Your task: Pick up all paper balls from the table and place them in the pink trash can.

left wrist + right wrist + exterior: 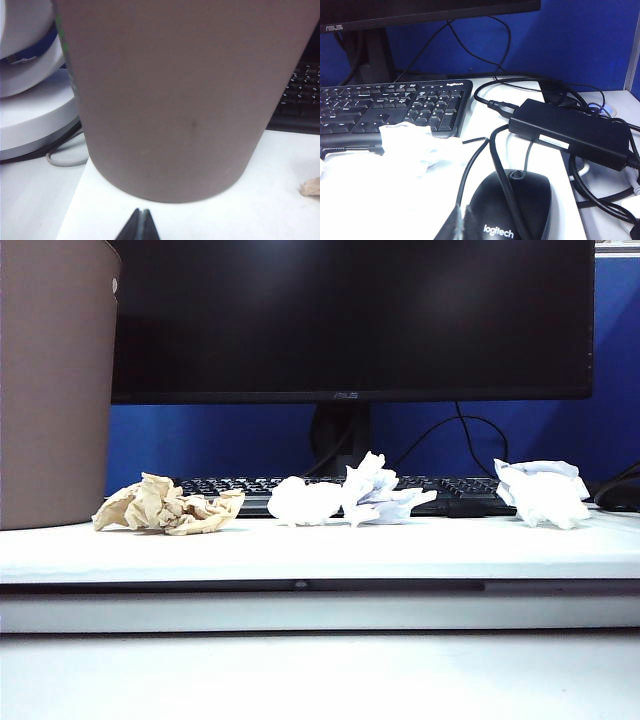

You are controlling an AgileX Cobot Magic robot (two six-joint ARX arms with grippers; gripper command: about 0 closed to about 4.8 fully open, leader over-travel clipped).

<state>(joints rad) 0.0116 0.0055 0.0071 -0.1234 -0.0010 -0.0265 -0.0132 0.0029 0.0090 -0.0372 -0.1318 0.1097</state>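
Four paper balls (pixel 345 495) lie in a row just in front of the keyboard, the pink trash can (pixel 55 380) at its left end. The left gripper (pixel 140 225) is seen pressed together beside the can, so a knock could tip it; the right gripper (pixel 460 225) (seemingly together) sits over a mouse (pixel 512 212) and cables (pixel 495 150), where snagging is likely.

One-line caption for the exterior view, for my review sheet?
Four paper balls, one tan and three white, on the table beside the pink can; no grippers visible.

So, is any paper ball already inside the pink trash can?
Cannot tell: the pink trash can hides its inside, though four paper balls lie on the table.
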